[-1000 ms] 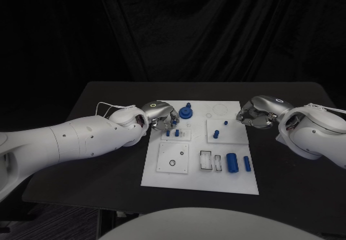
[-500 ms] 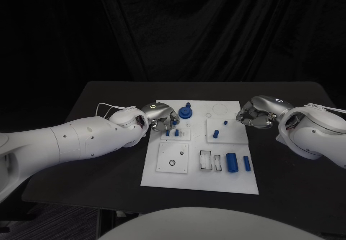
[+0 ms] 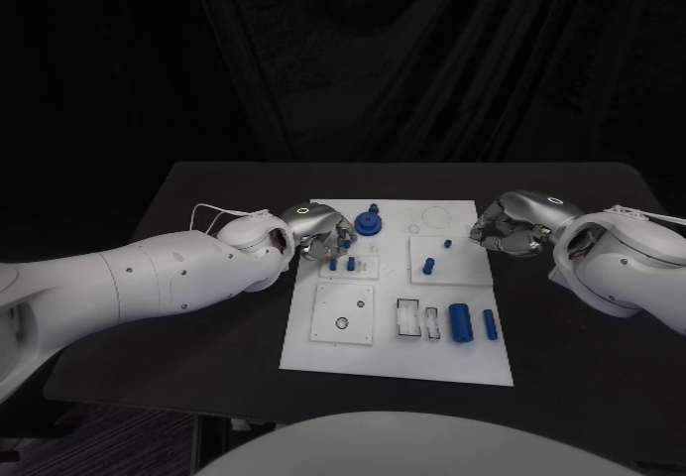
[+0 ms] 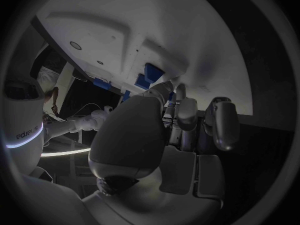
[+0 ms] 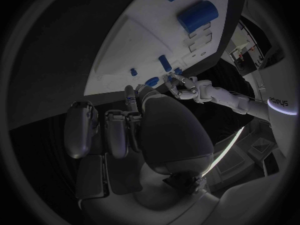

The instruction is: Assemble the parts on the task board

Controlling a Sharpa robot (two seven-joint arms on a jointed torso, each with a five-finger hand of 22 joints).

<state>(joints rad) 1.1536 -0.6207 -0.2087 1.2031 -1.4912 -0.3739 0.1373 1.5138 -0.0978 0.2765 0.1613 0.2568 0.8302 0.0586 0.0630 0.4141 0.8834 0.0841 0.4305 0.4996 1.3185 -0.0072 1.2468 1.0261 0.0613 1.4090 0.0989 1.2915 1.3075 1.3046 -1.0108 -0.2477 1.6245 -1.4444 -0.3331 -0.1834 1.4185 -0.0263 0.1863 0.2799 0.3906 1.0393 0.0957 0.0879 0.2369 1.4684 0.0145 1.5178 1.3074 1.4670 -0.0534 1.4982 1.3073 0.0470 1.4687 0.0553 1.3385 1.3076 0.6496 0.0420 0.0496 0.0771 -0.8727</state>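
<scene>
I am viewing the task board (image 3: 326, 349), which is lying flat in the middle of the black table (image 3: 200, 198). The left hand (image 3: 320, 230) is hovering over the board's far left corner, fingers curled downward beside a blue geared part (image 3: 371, 222) and two small blue pegs (image 3: 343, 263); I cannot tell whether it is gripping anything. The right hand (image 3: 511, 230) is sitting just off the board's right edge over the table, fingers curled inward with nothing visible in them. A blue peg (image 3: 429, 266) is standing on the raised square plate at the right. A large blue cylinder (image 3: 460, 322) and a slimmer one (image 3: 489, 324) are lying side by side near the board's right front.
</scene>
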